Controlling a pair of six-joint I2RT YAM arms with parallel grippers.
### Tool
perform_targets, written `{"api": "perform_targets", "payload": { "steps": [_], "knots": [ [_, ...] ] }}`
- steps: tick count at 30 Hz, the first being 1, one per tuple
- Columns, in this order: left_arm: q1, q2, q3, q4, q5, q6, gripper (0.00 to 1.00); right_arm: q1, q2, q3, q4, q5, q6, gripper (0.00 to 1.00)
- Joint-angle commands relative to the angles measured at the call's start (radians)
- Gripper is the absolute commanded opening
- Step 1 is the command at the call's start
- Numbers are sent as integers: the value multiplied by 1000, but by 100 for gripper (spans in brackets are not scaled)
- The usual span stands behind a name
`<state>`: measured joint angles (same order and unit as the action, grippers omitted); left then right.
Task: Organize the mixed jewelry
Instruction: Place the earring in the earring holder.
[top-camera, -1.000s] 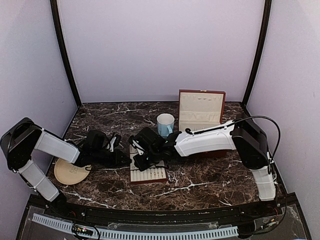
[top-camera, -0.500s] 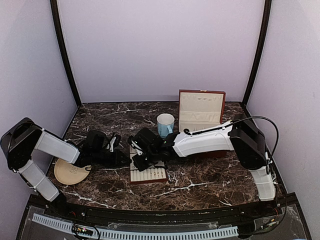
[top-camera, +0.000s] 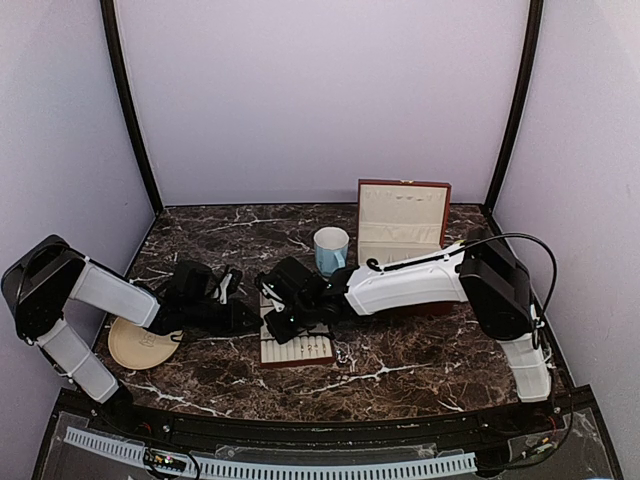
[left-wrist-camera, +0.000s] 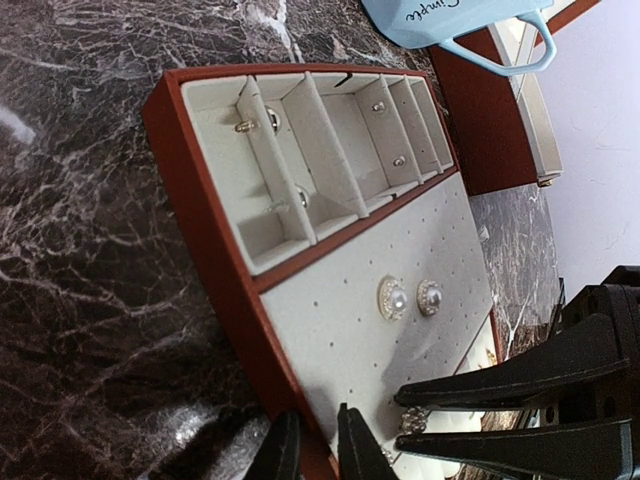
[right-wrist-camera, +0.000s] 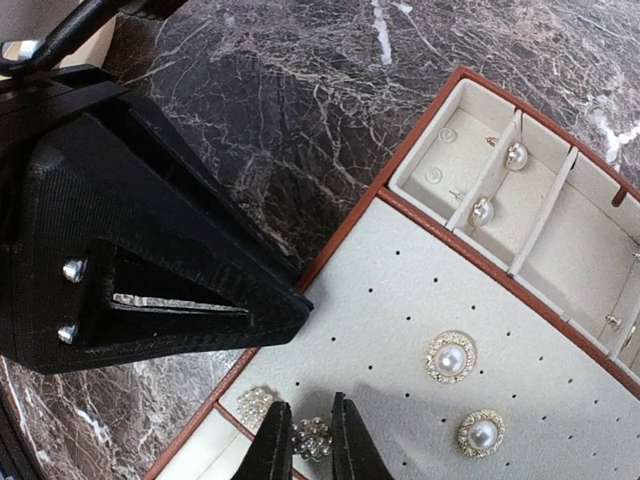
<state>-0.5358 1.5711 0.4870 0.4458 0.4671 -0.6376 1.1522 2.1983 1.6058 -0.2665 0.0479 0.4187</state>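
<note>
The cream tray (top-camera: 300, 350) with its red-brown rim (left-wrist-camera: 195, 210) lies between my two arms. In the left wrist view my left gripper (left-wrist-camera: 312, 452) is shut across the tray's rim at its near corner. My right gripper (right-wrist-camera: 310, 445) is slightly open around a small pearl-cluster stud (right-wrist-camera: 313, 438) at the edge of the dotted cream pad. A second cluster stud (right-wrist-camera: 256, 404) lies just beside it. Two round pearl studs (right-wrist-camera: 451, 357) (right-wrist-camera: 481, 432) sit on the pad. Small pearl studs (right-wrist-camera: 516, 154) rest in the slotted compartments. From above, both grippers (top-camera: 250, 318) (top-camera: 277, 326) meet at the tray's left side.
A pale blue mug (top-camera: 331, 250) stands just behind the tray. The red-brown box (top-camera: 402, 220) with cream lining stands open at the back right. A tan plate (top-camera: 140, 345) lies under my left arm. Dark marble table all round.
My right gripper has stayed in place over the tray. The left arm has not visibly moved.
</note>
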Motion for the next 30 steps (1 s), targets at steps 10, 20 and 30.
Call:
{"api": "perform_targets", "payload": {
  "steps": [10,20,30],
  "knots": [
    [0,5,-17,25,25,-5,16,30,13,-17,-11,8,-27,19],
    [1,-3,-17,23,24,-7,16,29,-30,6,-20,29,-25,37],
    [1,-6,-21,27,24,-12,16,16,-66,11,-27,49,9,58]
  ]
}}
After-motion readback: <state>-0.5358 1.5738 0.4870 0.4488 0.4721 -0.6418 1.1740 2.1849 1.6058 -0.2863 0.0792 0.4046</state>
